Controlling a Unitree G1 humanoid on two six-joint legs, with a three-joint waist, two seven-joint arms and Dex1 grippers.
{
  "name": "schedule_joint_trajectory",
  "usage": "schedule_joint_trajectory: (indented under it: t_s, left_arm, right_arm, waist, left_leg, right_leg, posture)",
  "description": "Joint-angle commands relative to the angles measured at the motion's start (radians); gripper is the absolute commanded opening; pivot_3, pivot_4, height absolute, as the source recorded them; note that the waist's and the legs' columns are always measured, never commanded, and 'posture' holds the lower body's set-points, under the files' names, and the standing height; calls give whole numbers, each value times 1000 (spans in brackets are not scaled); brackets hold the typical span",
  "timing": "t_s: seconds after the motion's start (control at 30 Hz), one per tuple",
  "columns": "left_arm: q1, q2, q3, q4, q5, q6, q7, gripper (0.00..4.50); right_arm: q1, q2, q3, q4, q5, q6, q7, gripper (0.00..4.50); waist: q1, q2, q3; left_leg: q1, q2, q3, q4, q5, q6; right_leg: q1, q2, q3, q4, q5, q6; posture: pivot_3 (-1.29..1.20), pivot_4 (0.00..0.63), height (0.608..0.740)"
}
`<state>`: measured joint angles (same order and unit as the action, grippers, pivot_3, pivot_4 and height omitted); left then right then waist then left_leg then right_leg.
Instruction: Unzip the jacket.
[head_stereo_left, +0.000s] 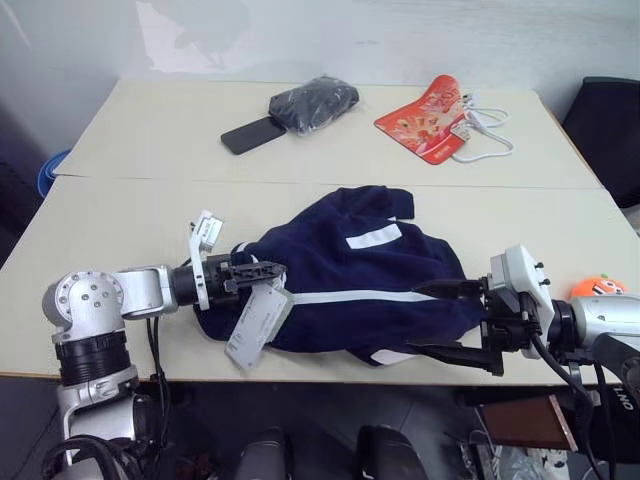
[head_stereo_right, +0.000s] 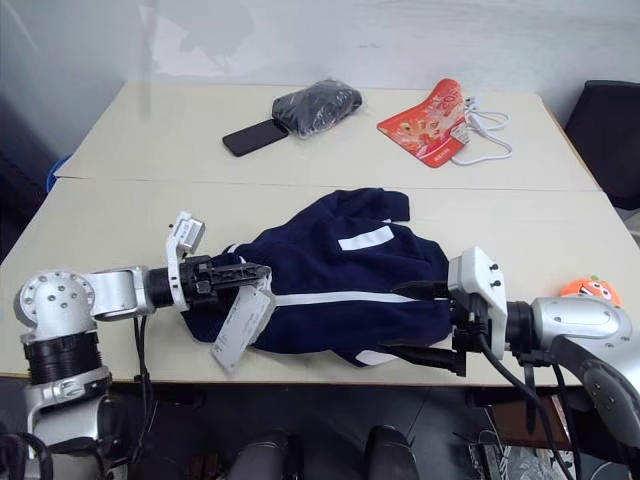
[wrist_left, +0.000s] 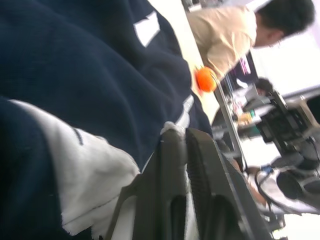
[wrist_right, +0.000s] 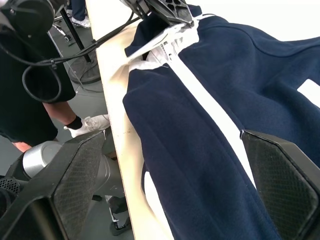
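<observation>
- Beige table is seen carrying the jacket near its front edge, white zipper line running sideways.
- Left gripper is found at the collar end beside the paper tags; fingers nearly together, hold undetermined.
- Right gripper is spread wide astride the hem end.

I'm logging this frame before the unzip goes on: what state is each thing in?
jacket: lying flat on the table, zipper line looks closed.
left gripper: at the collar end by the paper tags, jaws nearly together.
right gripper: jaws wide open, straddling the hem.
phone: face up, screen dark.
red pouch: lying flat.
</observation>
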<state>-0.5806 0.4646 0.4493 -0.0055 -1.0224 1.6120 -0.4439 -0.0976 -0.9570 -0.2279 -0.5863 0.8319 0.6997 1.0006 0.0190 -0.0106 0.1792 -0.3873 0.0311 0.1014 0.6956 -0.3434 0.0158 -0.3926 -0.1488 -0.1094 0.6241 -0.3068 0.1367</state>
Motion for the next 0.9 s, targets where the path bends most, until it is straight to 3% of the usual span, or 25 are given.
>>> schedule_joint_trajectory:
  t_s: [0.03,0.27,0.33,0.4,0.53,0.6,0.77,0.9]
  left_arm:
    - [36,-7,24,-77,-58,2,50,1633]
    - [79,45,14,-166,-53,1,42,3920]
    - [110,120,-37,-213,-27,-48,-6,4481]
    - [140,189,-79,-249,-10,-97,-57,4481]
    - [297,456,-222,-369,130,-342,-284,4481]
    - [340,518,-241,-362,171,-415,-339,4481]
    - [406,607,-285,-337,311,-576,-387,4481]
    - [452,596,-249,-420,350,-640,-357,4481]
  right_arm:
    - [-6,0,-21,-19,10,-10,-2,4500]
    - [-27,0,-3,-5,4,-11,3,4500]
    - [-34,1,3,-2,2,-11,4,4500]
    - [-37,2,6,-1,2,-11,4,4500]
    - [-41,3,13,2,4,-11,11,4500]
    - [-43,4,18,5,3,-12,16,4500]
    - [-64,9,37,23,-3,-15,33,4500]
    - [-73,6,53,31,-6,-16,49,4500]
  waist:
    - [2,0,0]
    - [5,0,0]
    - [4,0,0]
    - [3,0,0]
    - [-3,0,0]
    - [0,1,0]
    - [7,0,0]
    - [4,1,0]
  left_leg:
    - [0,0,0,0,0,0]
    - [0,0,0,1,0,0]
    - [0,0,0,1,0,0]
    - [0,0,0,0,-1,-1]
    - [0,1,2,-2,-1,-2]
    - [1,1,2,-2,-1,-2]
    - [0,0,2,-2,-2,-1]
    - [0,0,3,-3,-2,-1]
  right_leg:
    - [0,0,0,0,0,0]
    - [0,0,0,0,0,0]
    - [0,0,0,0,0,0]
    - [0,0,0,0,0,0]
    - [-1,1,1,-1,0,-1]
    - [-1,1,2,-2,0,-1]
    - [-1,1,2,-3,0,-1]
    - [-2,1,2,-3,0,-1]
  posture:
    - [0,150,740]
    - [0,150,740]
    - [0,150,740]
    - [0,150,740]
    - [0,150,740]
    - [0,150,740]
    - [0,150,740]
    - [0,150,740]
